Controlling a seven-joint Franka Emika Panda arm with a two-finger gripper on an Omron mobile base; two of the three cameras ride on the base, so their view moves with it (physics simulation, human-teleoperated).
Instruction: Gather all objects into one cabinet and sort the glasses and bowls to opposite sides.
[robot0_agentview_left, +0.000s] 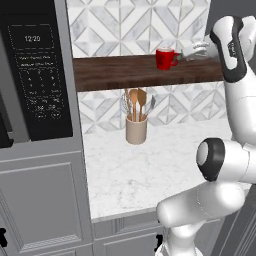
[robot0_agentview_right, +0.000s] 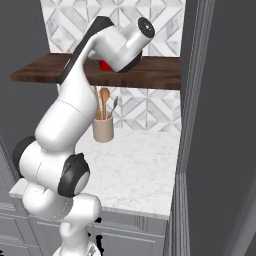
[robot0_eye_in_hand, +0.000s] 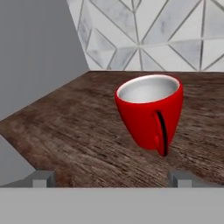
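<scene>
A glossy red cup (robot0_agentview_left: 165, 58) with a side handle stands upright on the dark brown wooden shelf (robot0_agentview_left: 115, 72). My gripper (robot0_agentview_left: 193, 51) hovers just right of it at shelf height, open and apart from the cup. In the hand view the cup (robot0_eye_in_hand: 148, 111) sits straight ahead with its handle turned toward me, and my gripper (robot0_eye_in_hand: 111, 179) has its fingertips (robot0_eye_in_hand: 43, 178) spread wider than the cup, nothing between them. In the right base view my arm hides all but a sliver of the red cup (robot0_agentview_right: 104, 64). The other cups, the black bowl and the cabinet interior are out of view.
A beige utensil holder (robot0_agentview_left: 136, 129) with wooden spoons stands on the marble counter (robot0_agentview_left: 150, 175) below the shelf. A black microwave (robot0_agentview_left: 35, 70) in a grey column fills the left. A tall grey panel (robot0_agentview_right: 200, 125) rises at the right.
</scene>
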